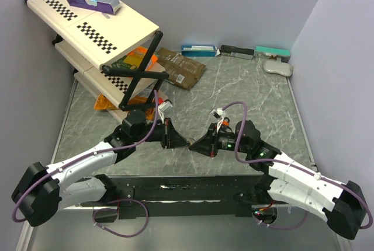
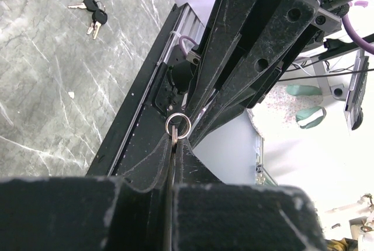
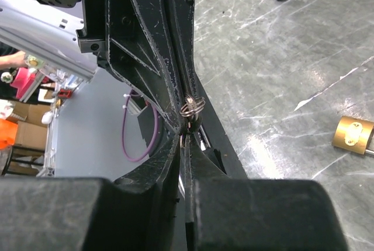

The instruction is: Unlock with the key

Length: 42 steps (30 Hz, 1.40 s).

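A small key on a metal ring (image 2: 177,126) is pinched between my left gripper's (image 2: 175,143) shut fingers. The ring pokes out past their tips. My right gripper (image 3: 186,138) meets the left one tip to tip above the table's near middle (image 1: 190,145). Its jaws have closed on the same key just below the ring (image 3: 191,106), with only a thin slit left between them. A brass padlock (image 3: 353,135) lies flat on the marble table, off to the right in the right wrist view, apart from both grippers.
A second bunch of black-headed keys (image 2: 90,11) lies on the table top. A checkered white rack (image 1: 93,26) with snack bags stands at the back left. Several flat boxes (image 1: 234,51) line the back wall. A black rail (image 1: 187,190) runs along the near edge.
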### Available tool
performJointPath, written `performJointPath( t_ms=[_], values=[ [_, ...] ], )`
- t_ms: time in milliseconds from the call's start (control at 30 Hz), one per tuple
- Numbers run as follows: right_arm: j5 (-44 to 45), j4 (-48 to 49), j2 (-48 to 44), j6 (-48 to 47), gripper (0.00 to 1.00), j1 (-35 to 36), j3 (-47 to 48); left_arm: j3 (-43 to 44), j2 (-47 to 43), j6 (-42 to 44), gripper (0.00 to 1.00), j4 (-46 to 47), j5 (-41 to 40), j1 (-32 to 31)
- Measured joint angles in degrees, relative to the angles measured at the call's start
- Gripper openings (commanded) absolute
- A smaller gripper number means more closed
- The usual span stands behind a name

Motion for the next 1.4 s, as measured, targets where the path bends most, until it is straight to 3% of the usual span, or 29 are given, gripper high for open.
performJointPath(
  t_ms=[200,267,467,633,667,767,900,967,1067,1400],
  values=[
    [-0.79,0.68,1.09,0.28,0.08,0.0,-0.22,-0.7,-0.28,-0.17,0.01,-0.02,-0.04,0.11],
    [-0.79,1.07,1.09,0.37,0.01,-0.02,-0.31,-0.72,-0.35,-0.26,0.01,0.24,-0.02,0.15],
    [-0.39,1.68,1.11,0.59,0.0,-0.02,-0.85,-1.22,-0.42,-0.33,0.01,0.96,-0.04,0.28],
    [1.4,0.85,1.11,1.03,0.0,-0.02,-0.83,-1.25,-0.42,0.52,0.24,0.46,-0.92,0.28],
    [2.12,0.26,1.11,1.05,0.0,-0.02,-0.83,-1.25,-0.42,1.05,0.41,-0.22,-1.16,0.28],
    [3.82,-1.49,1.51,1.07,0.0,-0.02,-0.81,-1.22,-0.46,1.99,0.65,-0.96,-1.64,0.26],
    [4.94,-3.69,2.71,1.46,0.0,-0.13,-0.72,-1.22,-0.74,3.15,0.72,-1.92,-2.6,0.63],
    [5.38,-4.74,3.39,1.57,0.0,-0.35,-0.72,-1.22,-1.01,3.48,0.83,-2.03,-2.93,0.9],
    [5.46,-5.77,4.17,1.88,0.0,-0.68,-0.68,-1.2,-1.46,4.85,0.89,-3.19,-3.72,1.09],
    [5.88,-10.6,6.67,1.07,0.0,-1.79,1.64,-1.03,-3.5,12.11,0.91,-8.61,-12.46,1.18]
  ],
)
